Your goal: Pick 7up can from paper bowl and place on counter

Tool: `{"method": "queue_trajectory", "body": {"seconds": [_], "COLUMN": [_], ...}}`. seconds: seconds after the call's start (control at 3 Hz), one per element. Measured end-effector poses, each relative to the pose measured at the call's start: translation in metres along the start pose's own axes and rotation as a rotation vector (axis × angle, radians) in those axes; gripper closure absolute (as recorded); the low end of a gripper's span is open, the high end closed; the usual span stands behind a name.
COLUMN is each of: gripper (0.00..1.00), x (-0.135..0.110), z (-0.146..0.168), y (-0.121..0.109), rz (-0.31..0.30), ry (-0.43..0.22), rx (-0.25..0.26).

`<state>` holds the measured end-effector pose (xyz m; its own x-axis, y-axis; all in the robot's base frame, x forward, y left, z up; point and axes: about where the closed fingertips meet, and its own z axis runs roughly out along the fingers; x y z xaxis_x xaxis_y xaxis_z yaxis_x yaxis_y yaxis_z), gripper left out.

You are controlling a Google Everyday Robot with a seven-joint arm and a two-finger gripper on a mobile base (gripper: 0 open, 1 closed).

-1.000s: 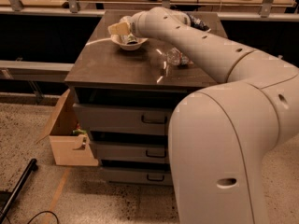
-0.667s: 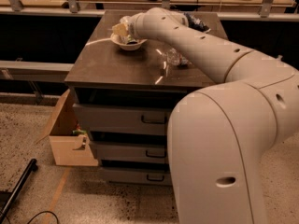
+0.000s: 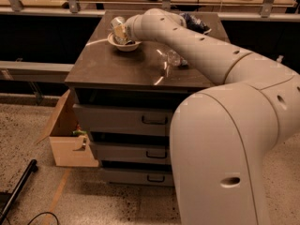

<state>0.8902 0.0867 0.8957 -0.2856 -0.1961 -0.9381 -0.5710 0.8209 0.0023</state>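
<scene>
The counter (image 3: pixel 117 69) is the dark glossy top of a grey cabinet with three drawers. The off-white paper bowl (image 3: pixel 124 45) stands at its back left. My gripper (image 3: pixel 120 31) reaches over the bowl from the right, at the end of the long cream arm. It is shut on the 7up can (image 3: pixel 116 22). The can's silvery end shows at the gripper's left side, just above the bowl's rim. The rest of the can is hidden by the gripper.
A clear plastic water bottle (image 3: pixel 174 58) lies on the counter right of the bowl, under my arm. A dark bag (image 3: pixel 196 23) sits at the back right. An open cardboard box (image 3: pixel 69 137) stands on the floor left of the drawers (image 3: pixel 154 120). A railing and tables stand behind.
The gripper and the can's silvery end have shifted slightly at the bowl. The bowl has shifted slightly left, and the bottle has not moved.
</scene>
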Motion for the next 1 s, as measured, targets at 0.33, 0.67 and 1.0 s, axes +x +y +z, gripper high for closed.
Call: {"method": "queue_trajectory", "body": {"seconds": [0.33, 0.67, 1.0], "gripper": [1.00, 1.00, 1.00], "x": [-0.002, -0.009, -0.013], "z": [-0.004, -0.012, -0.019], "y": [-0.002, -0.012, -0.021], "rz": [-0.012, -0.027, -0.039], "ry": [-0.010, -0.031, -0.043], "rx": [0.002, 0.022, 0.039]}}
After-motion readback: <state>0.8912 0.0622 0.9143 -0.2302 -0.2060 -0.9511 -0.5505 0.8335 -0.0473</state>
